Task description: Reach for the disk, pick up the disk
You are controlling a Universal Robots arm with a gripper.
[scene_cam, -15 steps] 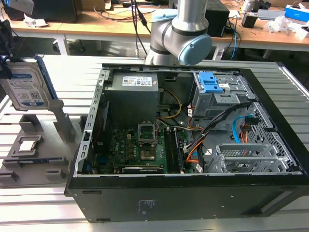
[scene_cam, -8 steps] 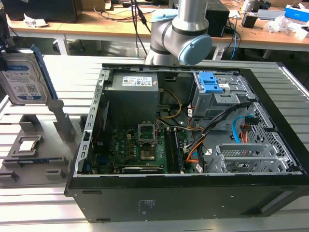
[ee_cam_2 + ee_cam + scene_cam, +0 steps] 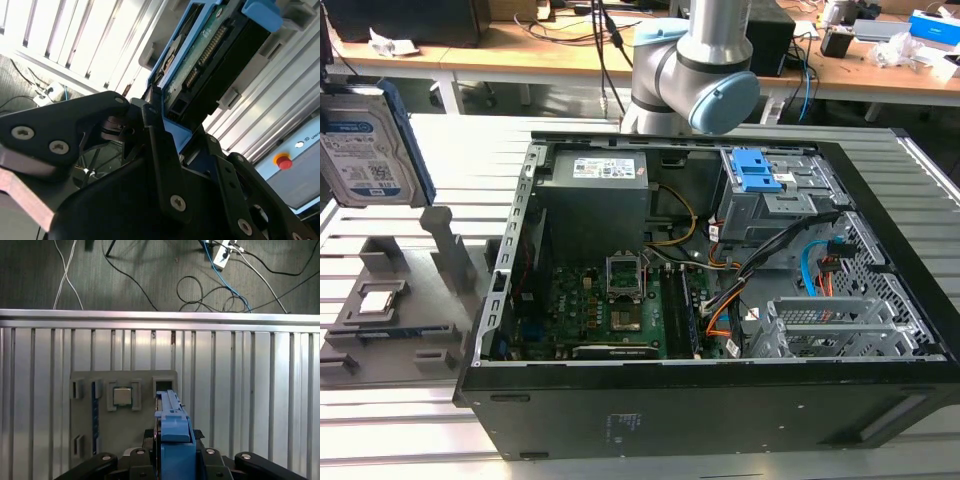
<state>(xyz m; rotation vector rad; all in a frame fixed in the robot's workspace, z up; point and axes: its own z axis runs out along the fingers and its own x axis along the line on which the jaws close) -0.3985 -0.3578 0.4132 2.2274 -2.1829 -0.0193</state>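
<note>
I find the flat rectangular silver hard drive, the disk (image 3: 365, 140), held upright above the grey moulded tray (image 3: 425, 295) at the exterior view's left. The black gripper (image 3: 175, 127) pinches its blue-bracketed edges with 2 fingers (image 3: 160, 160). I judge it stiff, dense and shock-sensitive, so the edges are the proper hold. Its white-and-blue label carries print and barcodes, left unread.

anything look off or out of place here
Nothing looks damaged or spilled. The one unusual thing is the disk: it stands on edge in the air above the grey tray at the exterior view's left, clamped in the gripper rather than resting in a slot.
</note>
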